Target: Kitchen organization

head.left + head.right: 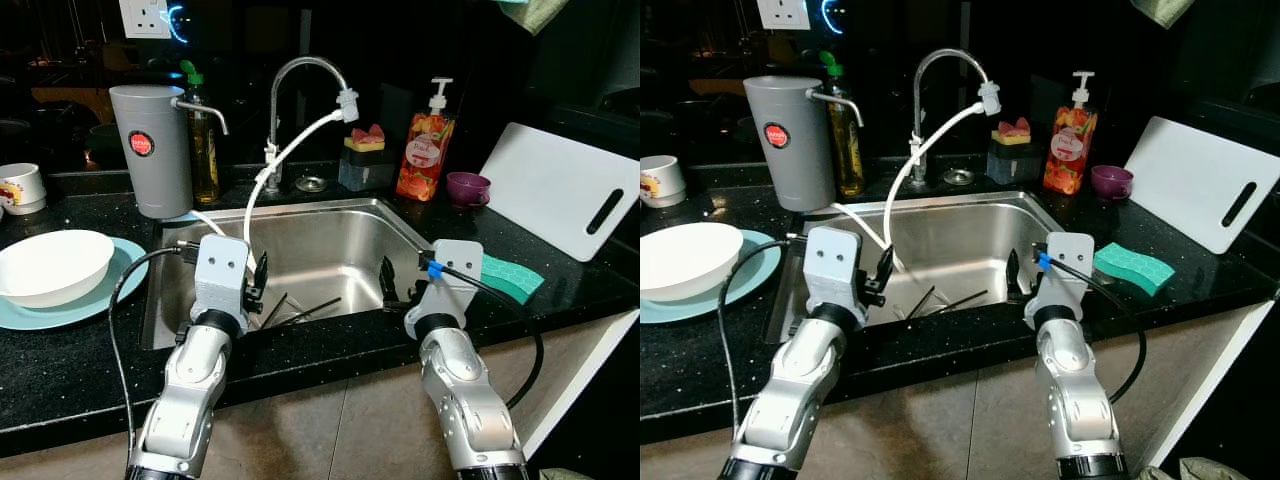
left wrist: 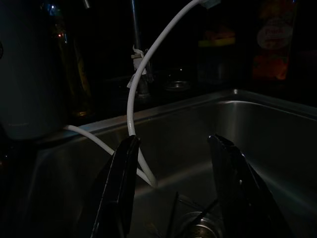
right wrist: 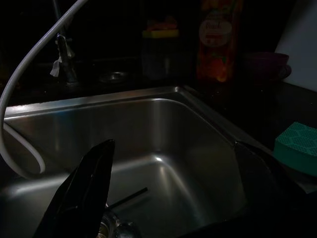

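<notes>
Both grippers, left [image 2: 171,191] and right [image 3: 173,191], hung spread and empty over the sink [image 1: 330,215], held still and pointing level ahead above the chopsticks [image 1: 305,310] lying inside.

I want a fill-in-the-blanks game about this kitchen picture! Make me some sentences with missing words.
1. The white bowl sits on a light ______ plate.
2. The green sponge lies on the black counter, on the robot's ______ side of the sink.
3. The fingers of the left gripper and the right gripper are both ______.
4. The white hose hangs from the ______ down into the sink.

Missing words: blue; right; open; faucet
</notes>
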